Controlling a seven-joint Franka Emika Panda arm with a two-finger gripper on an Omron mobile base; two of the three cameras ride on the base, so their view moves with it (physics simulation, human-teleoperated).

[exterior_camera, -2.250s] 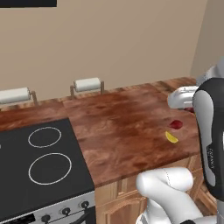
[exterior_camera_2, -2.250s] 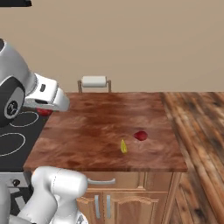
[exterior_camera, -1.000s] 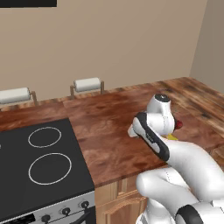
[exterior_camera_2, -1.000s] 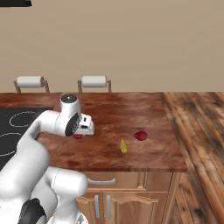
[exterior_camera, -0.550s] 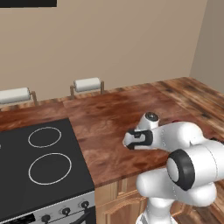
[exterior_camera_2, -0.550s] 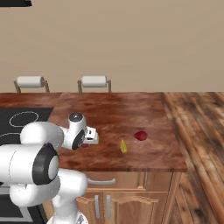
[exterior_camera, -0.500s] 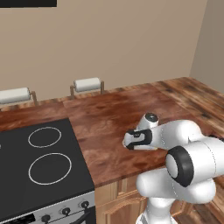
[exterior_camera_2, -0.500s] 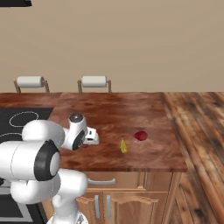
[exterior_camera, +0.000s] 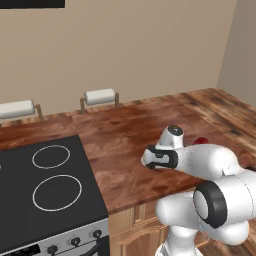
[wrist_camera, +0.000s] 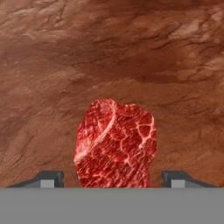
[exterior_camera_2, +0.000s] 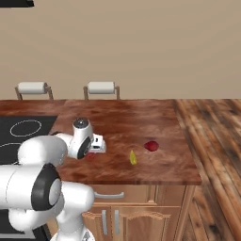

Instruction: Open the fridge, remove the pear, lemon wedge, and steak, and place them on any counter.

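Claw: the claw (wrist_camera: 111, 183) is released; its fingertips (wrist_camera: 49, 178) stand wide, with a thin gap showing between each tip and the meat. In the base views it sits low over the worktop (exterior_camera_2: 141, 117) at the end of the folded arm (exterior_camera_2: 96, 145) (exterior_camera: 150, 159).
Steak: the steak (wrist_camera: 116, 140) lies flat on the worktop between the two tips, touched by neither. From the right base view a red edge of it (exterior_camera_2: 89, 156) shows just under the claw.
Lemon wedge: the lemon wedge (exterior_camera_2: 133, 157) lies on the worktop near its front edge, to the right of the claw and apart from it.
Red lump: a small rounded red lump (exterior_camera_2: 151, 146) sits just beyond the wedge, close to it but not touching; in the left base view it peeks out behind the arm (exterior_camera: 200, 141).
Worktop: glossy reddish-brown wood grain, with light cabinets below.
Cooktop: the black cooktop (exterior_camera: 45, 185) adjoins the worktop on its left.
Back wall: two paper towel rolls (exterior_camera_2: 101, 87) (exterior_camera_2: 32, 87) stand at the rear of the worktop.
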